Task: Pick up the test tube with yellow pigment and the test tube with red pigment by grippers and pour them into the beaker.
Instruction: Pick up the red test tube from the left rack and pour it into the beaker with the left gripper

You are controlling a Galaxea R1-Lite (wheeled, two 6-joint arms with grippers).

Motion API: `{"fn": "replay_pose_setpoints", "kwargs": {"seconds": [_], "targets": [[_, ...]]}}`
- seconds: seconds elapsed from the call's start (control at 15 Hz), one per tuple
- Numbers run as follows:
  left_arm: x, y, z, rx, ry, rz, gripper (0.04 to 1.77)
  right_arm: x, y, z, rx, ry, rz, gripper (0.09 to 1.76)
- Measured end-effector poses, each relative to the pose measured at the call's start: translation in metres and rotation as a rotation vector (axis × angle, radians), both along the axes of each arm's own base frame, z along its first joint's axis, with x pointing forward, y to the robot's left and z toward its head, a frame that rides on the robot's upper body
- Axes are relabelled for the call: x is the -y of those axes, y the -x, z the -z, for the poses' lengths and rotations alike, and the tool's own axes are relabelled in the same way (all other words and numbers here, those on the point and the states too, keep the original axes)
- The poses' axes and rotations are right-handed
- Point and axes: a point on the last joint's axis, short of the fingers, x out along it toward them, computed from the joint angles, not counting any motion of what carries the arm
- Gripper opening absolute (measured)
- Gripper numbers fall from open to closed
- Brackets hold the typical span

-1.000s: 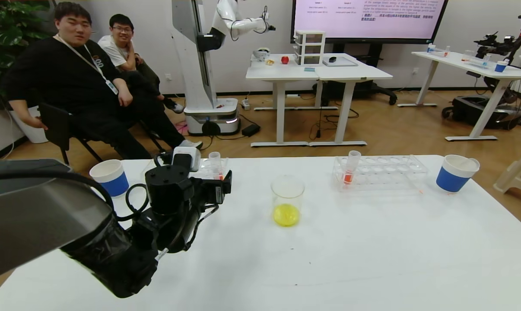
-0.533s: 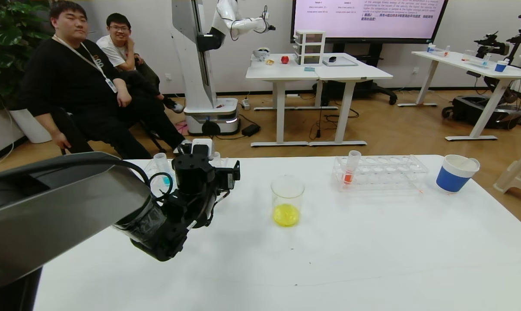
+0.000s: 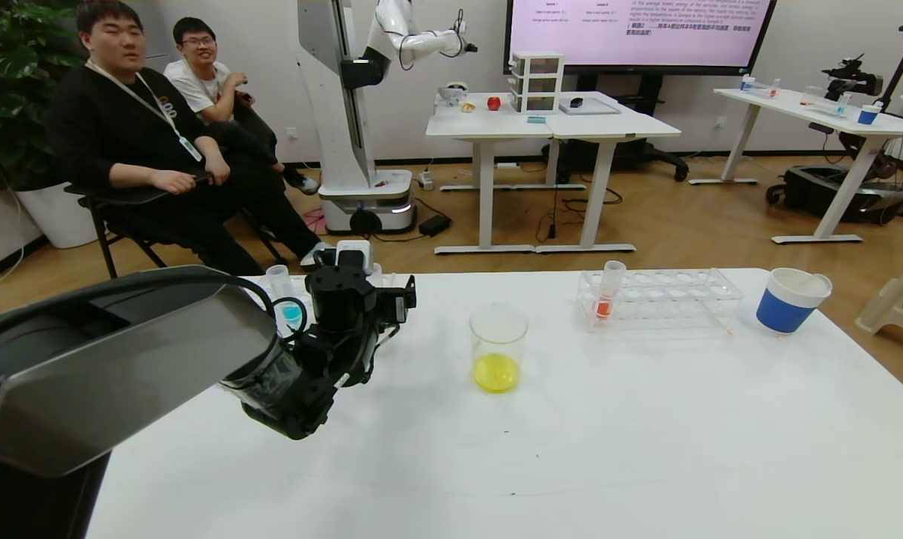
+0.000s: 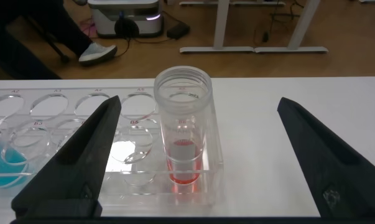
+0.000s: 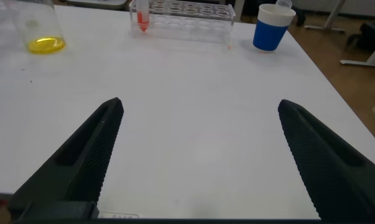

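Observation:
The beaker (image 3: 498, 337) stands mid-table with yellow liquid at its bottom. No tube with yellow liquid shows in any view. My left gripper (image 4: 195, 121) is open at the left clear rack (image 4: 69, 124), its fingers either side of an upright tube with red liquid (image 4: 182, 134) and apart from it. In the head view the left gripper's body (image 3: 350, 299) hides that tube. A second tube with orange-red liquid (image 3: 605, 296) stands in the right rack (image 3: 669, 299). My right gripper (image 5: 199, 118) is open and empty over bare table near the front edge; it does not show in the head view.
A tube with blue liquid (image 3: 290, 308) stands in the left rack beside my left arm. A blue-and-white paper cup (image 3: 790, 301) stands at the far right. Two people sit beyond the table's far left corner.
My left arm has moved forward and right to the left rack, covering the left paper cup; in the last half second it hardly moved. The beaker and right rack have not moved.

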Motion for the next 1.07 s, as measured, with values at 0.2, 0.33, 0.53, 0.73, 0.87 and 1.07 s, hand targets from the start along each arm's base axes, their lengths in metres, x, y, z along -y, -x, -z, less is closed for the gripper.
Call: {"fn": "replay_pose_setpoints", "kwargs": {"seconds": [0.2,0.33,0.53,0.73,0.87,1.07], "targets": [[-0.0011,-0.0029,-0.0022,0.010,0.007,-0.003,1.75,0.0000,0.0000,0.0000,0.000,0.000,0.000,1.73],[-0.0007,-0.0034,-0.0016,0.010,0.010,-0.003,1.62,0.0000,0.0000,0.0000,0.000,0.000,0.000,1.73],[-0.0008,-0.0037,-0.0005,0.009,0.010,-0.007,0.52,0.0000,0.0000,0.0000,0.000,0.000,0.000,1.73],[-0.0006,-0.0036,-0.0005,0.009,0.011,-0.004,0.50,0.0000,0.0000,0.0000,0.000,0.000,-0.001,1.73],[-0.0009,-0.0037,-0.0008,0.009,0.011,-0.004,0.50,0.0000,0.0000,0.0000,0.000,0.000,0.000,1.73],[-0.0006,-0.0056,-0.0069,0.018,0.009,-0.005,0.50,0.0000,0.0000,0.0000,0.000,0.000,0.000,1.73]]}}
